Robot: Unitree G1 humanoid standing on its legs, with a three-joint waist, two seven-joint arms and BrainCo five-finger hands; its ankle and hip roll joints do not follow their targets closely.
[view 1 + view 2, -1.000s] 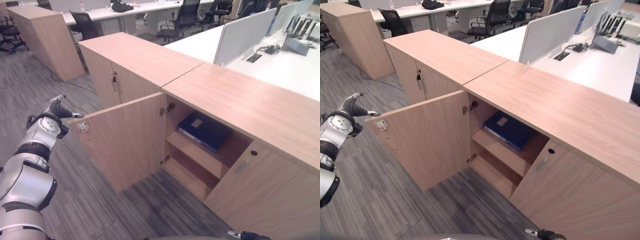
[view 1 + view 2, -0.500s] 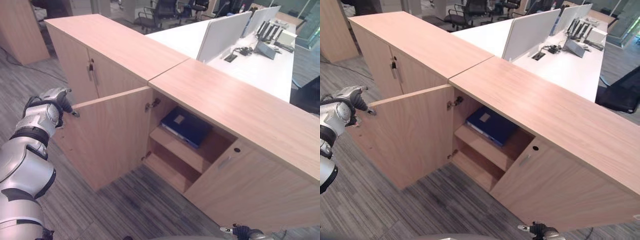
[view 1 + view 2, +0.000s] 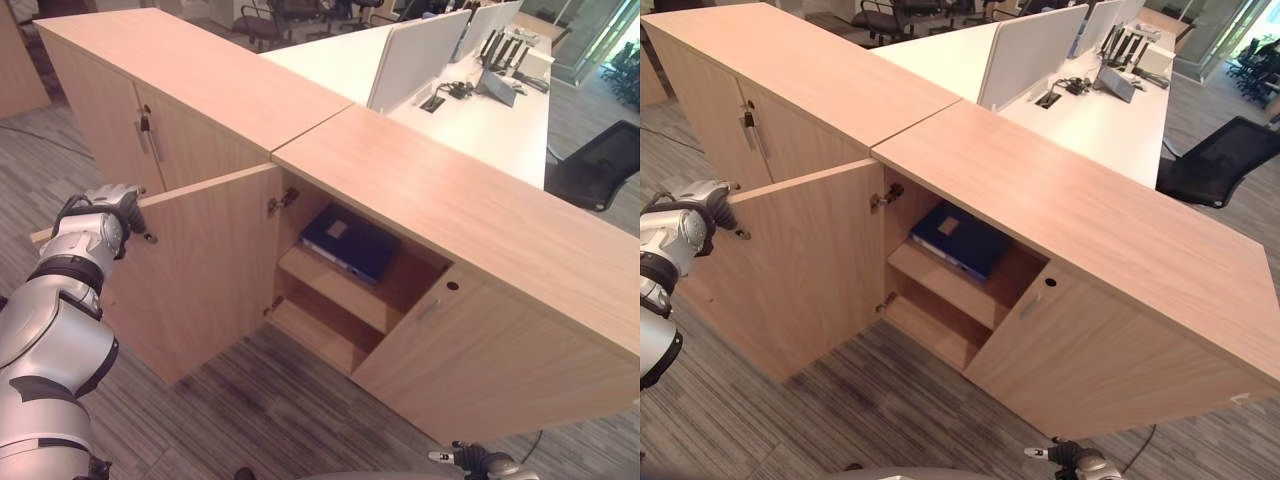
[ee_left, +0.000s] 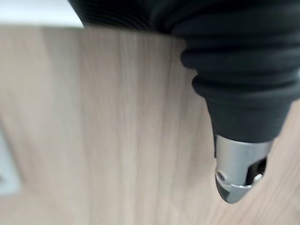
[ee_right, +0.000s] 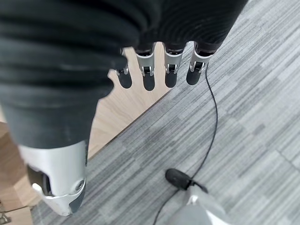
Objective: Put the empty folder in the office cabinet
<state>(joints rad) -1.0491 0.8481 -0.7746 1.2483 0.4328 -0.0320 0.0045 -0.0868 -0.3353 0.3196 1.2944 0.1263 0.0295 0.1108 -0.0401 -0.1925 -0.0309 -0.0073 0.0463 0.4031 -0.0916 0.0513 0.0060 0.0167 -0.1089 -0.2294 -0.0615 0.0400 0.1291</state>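
Blue folder (image 3: 345, 243) already lies on the cabinet shelf (image 3: 335, 290); left robot hand (image 3: 103, 218), fingers spread at the open door (image 3: 200, 270) edge, frame left, should swing it shut

An open-plan office is shown. A long white desk (image 3: 480, 120) is divided by a pale partition screen (image 3: 415, 55), and desk clutter with a file rack (image 3: 1110, 45) is seen at its far end. Black swivel chairs (image 3: 1215, 160) are placed beside the desk and further back. Low wood-veneer storage cabinets (image 3: 450, 200) are lined up along it, and grey striped carpet tiles (image 3: 260, 410) are laid across the floor.
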